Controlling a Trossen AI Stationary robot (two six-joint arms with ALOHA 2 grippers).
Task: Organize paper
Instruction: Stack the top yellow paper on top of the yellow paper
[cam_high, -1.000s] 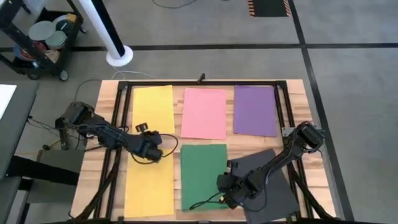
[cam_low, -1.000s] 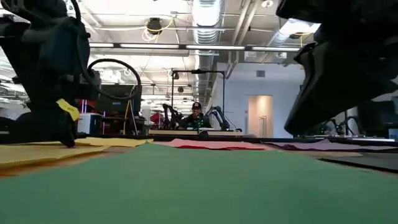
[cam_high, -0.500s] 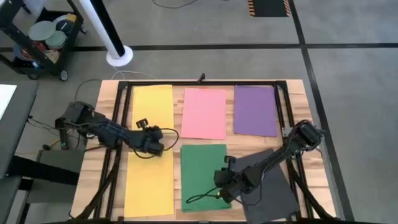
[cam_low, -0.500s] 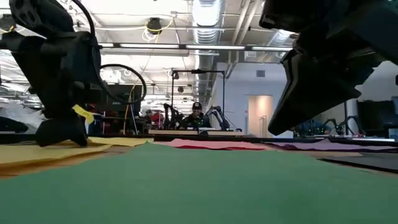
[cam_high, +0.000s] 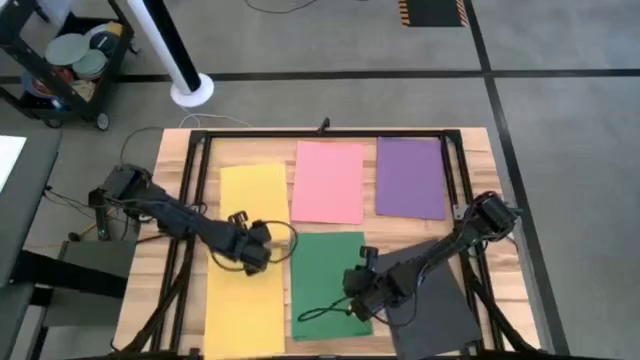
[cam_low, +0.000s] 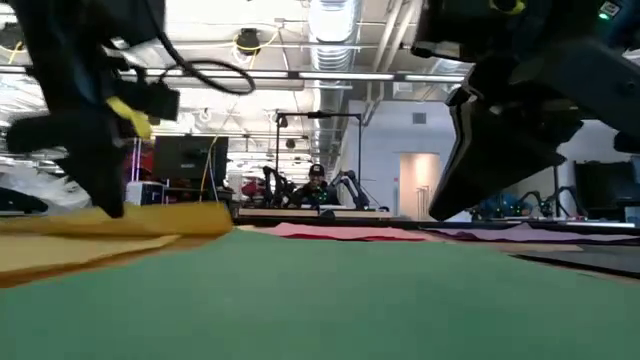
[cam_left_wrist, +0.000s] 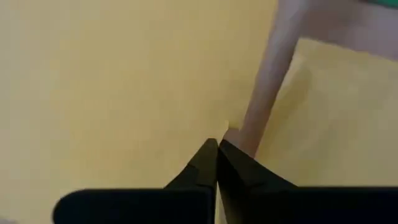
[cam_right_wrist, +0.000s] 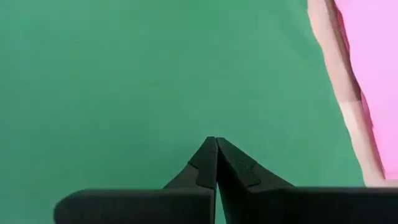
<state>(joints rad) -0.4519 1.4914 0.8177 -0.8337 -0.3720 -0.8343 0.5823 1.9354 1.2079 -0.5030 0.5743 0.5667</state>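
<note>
Surface: you are looking down on a pale wooden surface (cam_high: 150, 250) with a dark frame (cam_high: 330, 135) laid over it; both arms reach in from its two sides.
Yellow paper: two yellow sheets lie in a column on the left. The upper yellow sheet (cam_high: 250, 190) is separated by a strip of wood from the lower yellow sheet (cam_high: 245, 315), and its near edge is lifted off the surface in the low view.
Left gripper: your left gripper (cam_high: 258, 258) sits at the gap between the two yellow sheets. Its fingers (cam_left_wrist: 208, 165) are pressed together, tips down on the yellow paper.
Pink paper: the pink sheet (cam_high: 328, 182) lies flat in the back row, just beside the upper yellow sheet.
Purple paper: the purple sheet (cam_high: 410, 177) lies flat to the right of the pink sheet, with a strip of wood between them.
Green paper: the green sheet (cam_high: 325, 285) lies in the front row, below the pink one.
Black paper: the black sheet (cam_high: 430, 300) lies tilted at the front right, its corner touching the green sheet's right edge.
Right gripper: your right gripper (cam_high: 352, 285) is over the right edge of the green sheet. Its fingers (cam_right_wrist: 214, 158) are closed on nothing, pointing at green paper.
Background: the low view shows a person (cam_low: 316, 188) seated far behind the surface.
</note>
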